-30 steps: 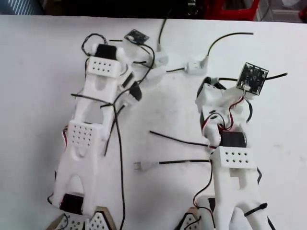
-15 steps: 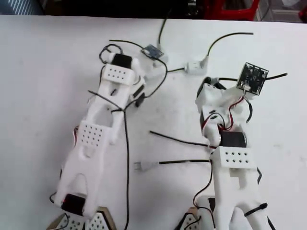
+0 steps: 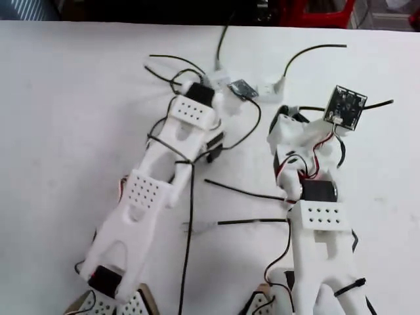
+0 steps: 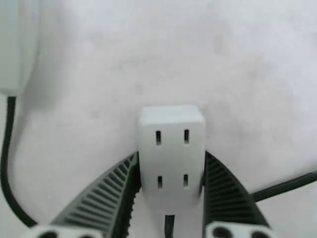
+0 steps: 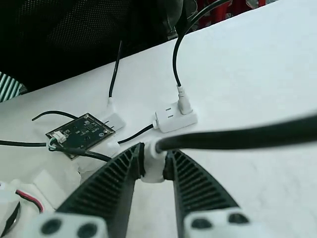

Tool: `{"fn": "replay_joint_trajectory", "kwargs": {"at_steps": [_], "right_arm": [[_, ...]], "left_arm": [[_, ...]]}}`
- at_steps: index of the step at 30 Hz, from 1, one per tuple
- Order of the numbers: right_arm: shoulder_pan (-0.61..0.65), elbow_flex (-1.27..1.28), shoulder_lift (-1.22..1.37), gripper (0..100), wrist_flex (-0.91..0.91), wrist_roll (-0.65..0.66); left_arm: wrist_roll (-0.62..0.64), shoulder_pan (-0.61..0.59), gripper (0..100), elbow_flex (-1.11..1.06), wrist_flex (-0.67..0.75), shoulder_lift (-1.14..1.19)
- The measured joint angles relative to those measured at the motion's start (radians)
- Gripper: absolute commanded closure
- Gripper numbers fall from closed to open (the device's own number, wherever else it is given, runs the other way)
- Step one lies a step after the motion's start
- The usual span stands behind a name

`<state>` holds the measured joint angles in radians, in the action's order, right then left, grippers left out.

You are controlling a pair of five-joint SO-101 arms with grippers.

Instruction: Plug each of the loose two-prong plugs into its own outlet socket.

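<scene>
Left wrist view: the left gripper is clamping a white outlet socket between its 2 ribbed fingers. The block's 4 slots are facing the camera, above the white table. Off to one edge, a black cord is trailing from another white piece.

In the right wrist view, the right gripper is squeezing tight on a white two-prong plug, and its thick black cable is leading away from the jaws. Beyond it, a second socket is lying on the table with a plug already seated in it.

From the high view, the left arm is stretching toward the far side of the table, with its tip well short of that second socket. A loose plug is lying flat between the 2 arms, well apart from both sockets, and its cable is running toward the right arm.
</scene>
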<state>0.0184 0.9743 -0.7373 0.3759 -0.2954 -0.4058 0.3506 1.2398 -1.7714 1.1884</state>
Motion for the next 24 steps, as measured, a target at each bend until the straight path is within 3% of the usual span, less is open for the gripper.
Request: {"fn": "replay_joint_trajectory", "kwargs": {"at_steps": [10,18,24], "right_arm": [[0.000,0.000,0.000,98.1,0.000,0.005],[0.002,0.000,0.000,98.1,0.000,0.124],[0.049,-0.003,0.015,98.1,0.018,0.292]], "left_arm": [[0.000,0.015,73,0.000,-0.002,-0.017],[0.000,0.012,74,0.000,-0.011,-0.169],[0.000,-0.072,74,-0.083,-0.012,-0.353]]}}
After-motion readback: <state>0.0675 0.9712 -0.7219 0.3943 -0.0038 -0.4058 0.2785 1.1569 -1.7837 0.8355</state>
